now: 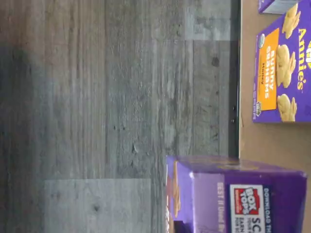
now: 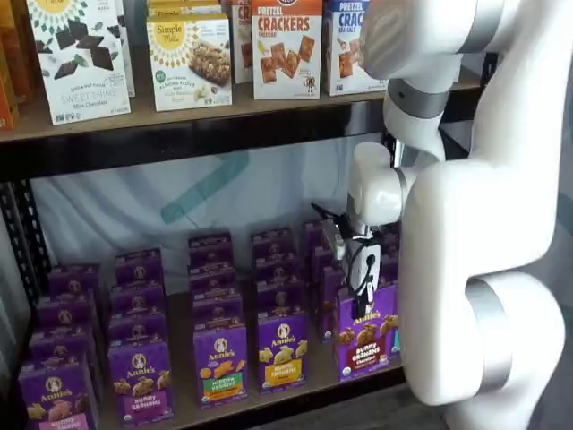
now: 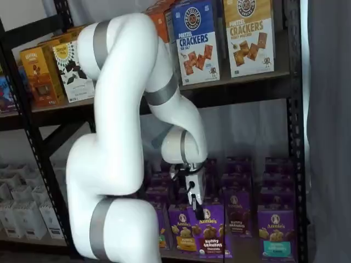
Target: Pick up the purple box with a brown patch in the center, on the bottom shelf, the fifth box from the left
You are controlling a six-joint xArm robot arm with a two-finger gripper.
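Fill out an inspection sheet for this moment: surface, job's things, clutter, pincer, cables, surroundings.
Surface: bottom shelf, a tan board in a black frame, packed with rows of purple cartons.
Job's things: purple box with brown cookies hangs out past the shelf's front edge in both shelf views, directly under the pincer; it seems pulled forward of its row.
Clutter: carton with yellow-green label; honey carton; cracker boxes on the upper shelf.
Pincer: pincer at the purple box's top; black fingers seen, gripping it, no gap readable.
Cables: a thin black cable beside the pincer.
Surroundings: grey wood-look floor; white cartons on a neighbouring rack.
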